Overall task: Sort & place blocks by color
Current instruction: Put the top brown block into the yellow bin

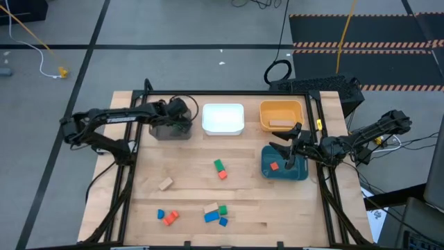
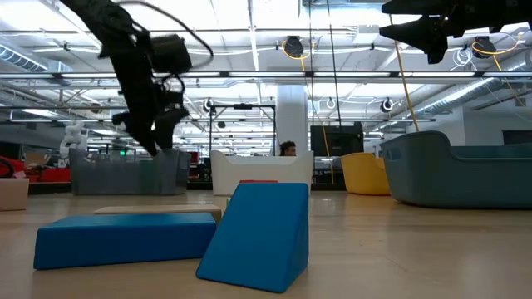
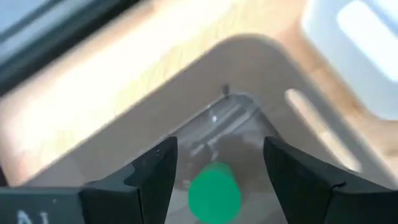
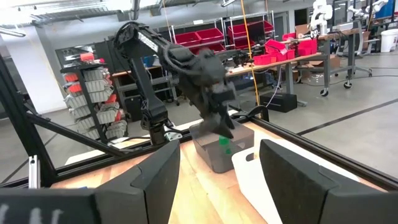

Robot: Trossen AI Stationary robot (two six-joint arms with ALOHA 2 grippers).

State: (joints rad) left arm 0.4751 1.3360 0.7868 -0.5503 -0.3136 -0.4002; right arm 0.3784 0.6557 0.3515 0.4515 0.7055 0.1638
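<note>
Left tool (image 3: pixel 214 171), fingers spread, hangs directly over the brown bin (image 1: pixel 170 129); 1 green block (image 3: pixel 214 192) sits free between them, seemingly just released.

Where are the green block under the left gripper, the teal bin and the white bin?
green block (image 3: pixel 214 191): left wrist view, its top face.
teal bin (image 1: pixel 266 167): high view, its left rim.
white bin (image 1: pixel 223 119): high view, its bare floor.

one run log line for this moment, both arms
left gripper: open over grey bin, green block between fingers | right gripper: open above teal bin | loose blocks remain on table
</note>
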